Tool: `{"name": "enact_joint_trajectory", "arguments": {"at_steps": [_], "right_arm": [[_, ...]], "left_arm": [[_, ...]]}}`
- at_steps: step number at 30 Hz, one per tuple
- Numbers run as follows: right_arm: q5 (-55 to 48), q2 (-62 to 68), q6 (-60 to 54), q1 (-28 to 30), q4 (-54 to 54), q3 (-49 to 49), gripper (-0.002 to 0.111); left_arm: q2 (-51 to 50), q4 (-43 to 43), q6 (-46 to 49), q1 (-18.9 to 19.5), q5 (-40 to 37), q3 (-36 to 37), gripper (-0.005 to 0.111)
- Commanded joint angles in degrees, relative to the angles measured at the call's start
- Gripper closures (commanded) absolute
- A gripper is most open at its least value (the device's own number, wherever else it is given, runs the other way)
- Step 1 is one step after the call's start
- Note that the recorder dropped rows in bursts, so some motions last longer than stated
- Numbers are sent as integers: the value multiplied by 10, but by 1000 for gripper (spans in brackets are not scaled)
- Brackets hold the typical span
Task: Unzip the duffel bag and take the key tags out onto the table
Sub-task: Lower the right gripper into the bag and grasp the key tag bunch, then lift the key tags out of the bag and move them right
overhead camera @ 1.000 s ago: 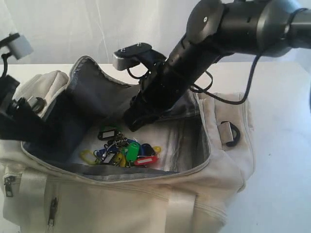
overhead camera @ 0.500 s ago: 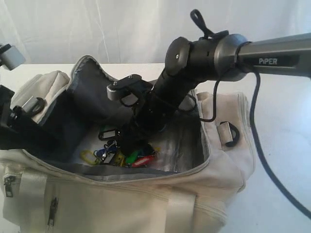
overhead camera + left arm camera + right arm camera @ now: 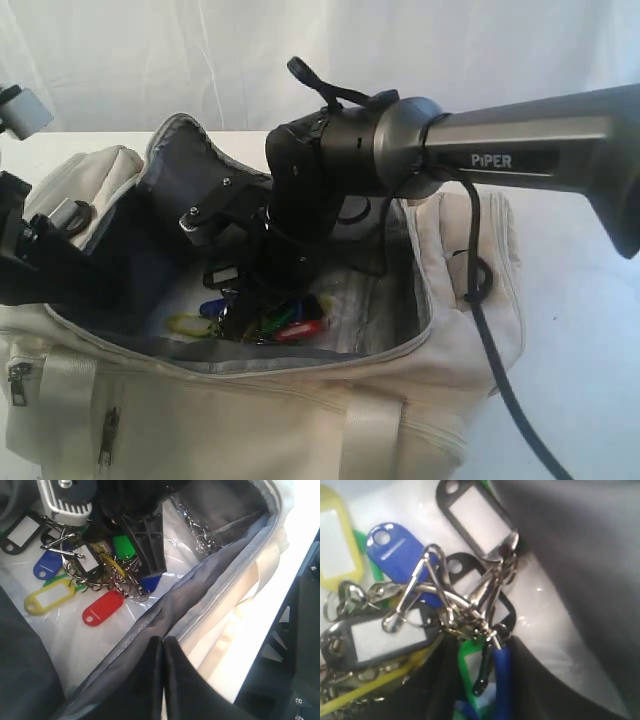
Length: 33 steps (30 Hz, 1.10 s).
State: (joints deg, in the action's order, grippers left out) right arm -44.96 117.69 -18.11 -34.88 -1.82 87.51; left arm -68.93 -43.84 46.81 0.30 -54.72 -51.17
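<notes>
The cream duffel bag (image 3: 250,420) lies unzipped on the white table (image 3: 580,350), its grey lining showing. The key tags (image 3: 285,322) rest on the bag's floor, a bunch of coloured tags on metal rings. My right gripper (image 3: 262,302) reaches down into the bag. In its wrist view the right gripper (image 3: 485,647) is closing on the key tags (image 3: 420,600), with a green tag and the blue loop (image 3: 502,675) between the fingers. My left gripper (image 3: 162,642) is shut on the bag's grey zipper edge (image 3: 215,580) and, in the exterior view, holds the left gripper (image 3: 45,255) side of the opening apart.
Zip pockets (image 3: 108,436) and a webbing strap (image 3: 62,392) are on the bag's near side. A black D-ring (image 3: 478,276) is at its right end. The right arm's cable (image 3: 495,370) hangs over the bag. A white curtain closes the back.
The right arm has come down into the bag, and its jaws are closing round the key tags. The left gripper and the bag's edge have stayed put.
</notes>
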Motion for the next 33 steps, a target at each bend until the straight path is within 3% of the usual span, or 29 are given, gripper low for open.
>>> {"name": "enact_joint_trajectory", "arguments": {"at_steps": [1,21,33], "right_arm": [[-5,-25,20,4,18,28,108],[15,-168,45,6,53,51,108],[-50,-310,70,7,102,50,108]], "left_arm": [[6,-14,6,2,-16,5,107],[6,-14,11,2,-14,5,107],[6,-14,11,2,-13,5,107]]}}
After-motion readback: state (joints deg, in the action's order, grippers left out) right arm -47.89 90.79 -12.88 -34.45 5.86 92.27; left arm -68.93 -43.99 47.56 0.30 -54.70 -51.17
